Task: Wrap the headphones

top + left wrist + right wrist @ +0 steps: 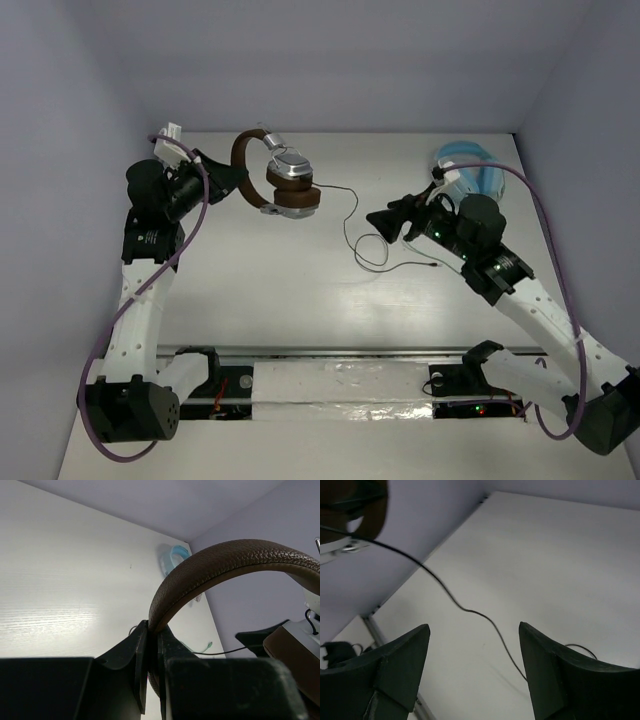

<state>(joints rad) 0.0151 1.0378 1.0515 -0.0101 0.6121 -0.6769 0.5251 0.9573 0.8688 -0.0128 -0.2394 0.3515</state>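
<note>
At the far left of the table (300,330), the left gripper (222,180) has its fingers clamped tight on the brown headband of the headphones (288,182). The earcups sit to its right. Their thin black cable (350,228) trails right, beside the right gripper (378,222), whose fingers (400,665) stand wide apart and hold nothing. Light blue headphones (470,170) lie far right.

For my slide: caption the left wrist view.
Left fingers pinch the headphones by the brown headband.

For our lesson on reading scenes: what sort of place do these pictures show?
Probably a robot test bench: two arms bolted to a white table, plain walls boxing it in, and brown headphones as a practice prop.
</note>
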